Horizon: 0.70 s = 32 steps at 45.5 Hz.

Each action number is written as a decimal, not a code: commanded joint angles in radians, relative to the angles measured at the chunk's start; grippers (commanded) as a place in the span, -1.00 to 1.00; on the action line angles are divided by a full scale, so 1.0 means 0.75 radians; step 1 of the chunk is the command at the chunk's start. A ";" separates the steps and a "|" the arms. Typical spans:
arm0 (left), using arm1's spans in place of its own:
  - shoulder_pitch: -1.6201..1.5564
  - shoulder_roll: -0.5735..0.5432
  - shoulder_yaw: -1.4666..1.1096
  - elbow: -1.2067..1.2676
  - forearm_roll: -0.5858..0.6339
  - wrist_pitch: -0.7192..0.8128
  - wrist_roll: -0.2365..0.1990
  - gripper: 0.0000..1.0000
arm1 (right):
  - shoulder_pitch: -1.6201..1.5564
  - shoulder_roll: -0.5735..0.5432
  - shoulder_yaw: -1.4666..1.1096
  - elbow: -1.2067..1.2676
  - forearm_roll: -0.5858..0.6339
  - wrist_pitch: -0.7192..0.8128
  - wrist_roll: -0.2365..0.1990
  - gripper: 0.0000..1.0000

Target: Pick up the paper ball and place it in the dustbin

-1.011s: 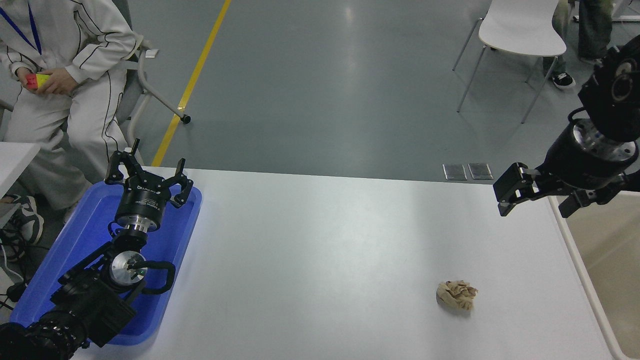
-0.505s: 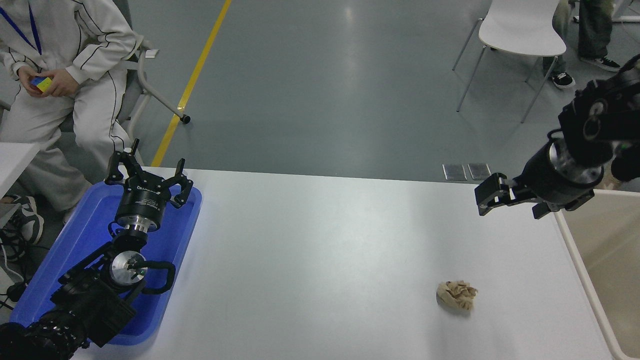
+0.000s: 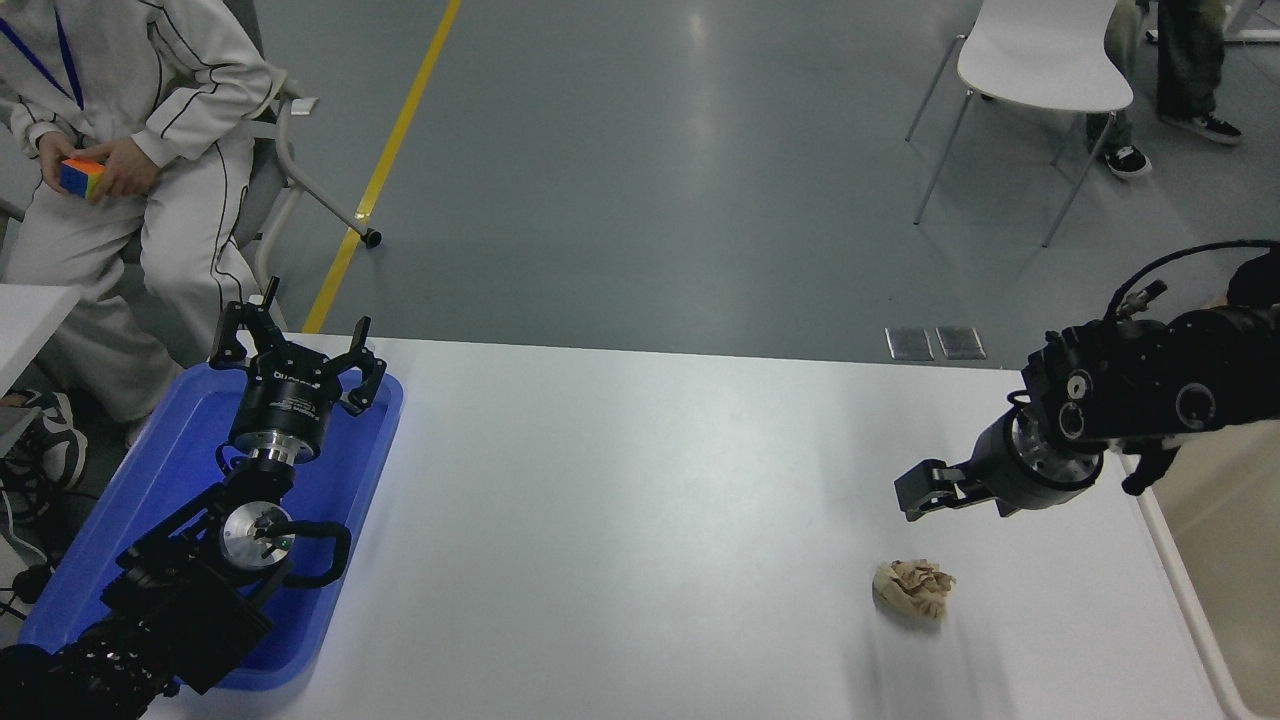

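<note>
The tan paper ball [image 3: 914,588] lies on the white table [image 3: 640,500] at the front right. My right gripper [image 3: 922,492] hangs well above and behind the ball, a little to its right, pointing down, apart from it and holding nothing. Only one of its fingers shows clearly; it looks open. The cream dustbin [image 3: 1172,565] stands at the table's right edge, with its pale rim and part of an inner wall in view. My left gripper [image 3: 298,352] is parked open and empty over the blue tray [image 3: 150,480] at the lower left.
A person in white [image 3: 150,120] sits at the far left holding a coloured cube [image 3: 80,177]. A white chair [image 3: 1040,60] and another person's legs are on the floor at the far right. Two floor plates [image 3: 935,343] lie beyond the table's far edge.
My right arm has come down toward the paper ball. The ball and the left arm have not moved.
</note>
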 commanded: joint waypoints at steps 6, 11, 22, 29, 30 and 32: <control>0.000 0.000 0.000 0.000 0.000 0.000 0.000 1.00 | -0.256 0.008 0.123 -0.128 -0.105 -0.063 0.000 0.95; 0.000 0.000 0.000 0.000 0.000 0.000 0.000 1.00 | -0.299 0.008 0.156 -0.159 -0.105 -0.067 0.000 0.95; 0.000 0.000 0.000 0.000 0.000 0.000 0.000 1.00 | -0.385 0.028 0.223 -0.253 -0.093 -0.077 0.000 0.95; 0.000 0.000 0.000 0.000 0.000 0.000 0.000 1.00 | -0.457 0.059 0.230 -0.328 -0.093 -0.098 0.000 0.95; 0.000 0.000 0.000 0.000 0.000 0.000 0.000 1.00 | -0.461 0.063 0.230 -0.334 -0.093 -0.100 0.000 0.95; 0.000 0.000 0.000 0.000 0.000 0.000 0.000 1.00 | -0.467 0.071 0.230 -0.343 -0.093 -0.106 0.000 0.95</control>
